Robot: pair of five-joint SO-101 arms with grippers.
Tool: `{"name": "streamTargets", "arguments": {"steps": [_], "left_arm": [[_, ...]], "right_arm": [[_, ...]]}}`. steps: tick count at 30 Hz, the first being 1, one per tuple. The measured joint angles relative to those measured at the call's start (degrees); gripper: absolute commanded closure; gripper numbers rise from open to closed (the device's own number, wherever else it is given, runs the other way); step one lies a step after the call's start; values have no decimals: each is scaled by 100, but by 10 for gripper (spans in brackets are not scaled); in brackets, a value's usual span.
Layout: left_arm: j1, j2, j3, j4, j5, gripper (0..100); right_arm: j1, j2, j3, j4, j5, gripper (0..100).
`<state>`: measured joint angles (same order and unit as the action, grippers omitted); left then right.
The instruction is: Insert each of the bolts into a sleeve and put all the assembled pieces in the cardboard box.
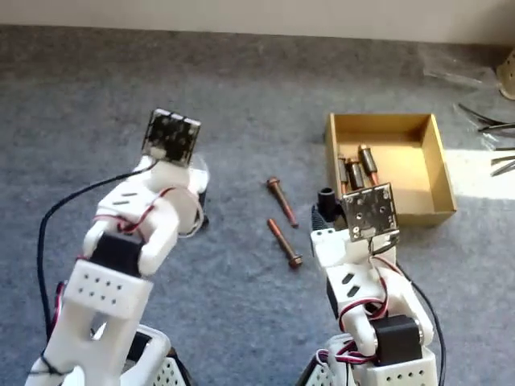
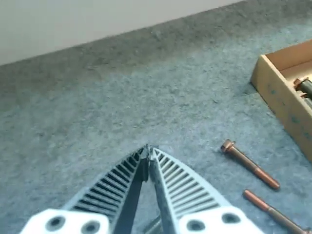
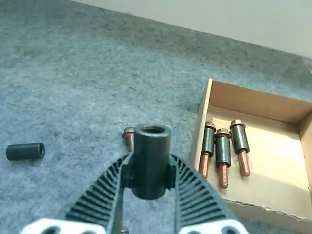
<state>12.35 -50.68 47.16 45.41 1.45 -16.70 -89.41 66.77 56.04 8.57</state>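
The right gripper clamps a sleeve upright — cardboard box just beside.

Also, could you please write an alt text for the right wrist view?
The right hand holds a black sleeve between its ribbed fingers, over grey carpet. Beside it, an open cardboard box holds three bolts already in sleeves. A second black sleeve lies loose on the carpet, and a copper bolt head shows behind the held sleeve.
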Motion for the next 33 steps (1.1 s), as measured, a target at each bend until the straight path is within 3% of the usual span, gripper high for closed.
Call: {"name": "streamTargets", "arguments": {"steps": [11, 20, 27, 33], "left_arm": [[457, 2207, -1073, -598, 976, 976], [1090, 3877, -2066, -668, 1178, 973], [1125, 5319, -2910, -677, 2681, 972], [1143, 6426, -3481, -677, 3473, 972]], "right_arm": [[563, 0, 360, -264, -334, 995], [580, 0, 756, -615, -387, 995], [580, 0, 853, -615, -387, 995], [580, 0, 985, -818, -387, 995]]}}
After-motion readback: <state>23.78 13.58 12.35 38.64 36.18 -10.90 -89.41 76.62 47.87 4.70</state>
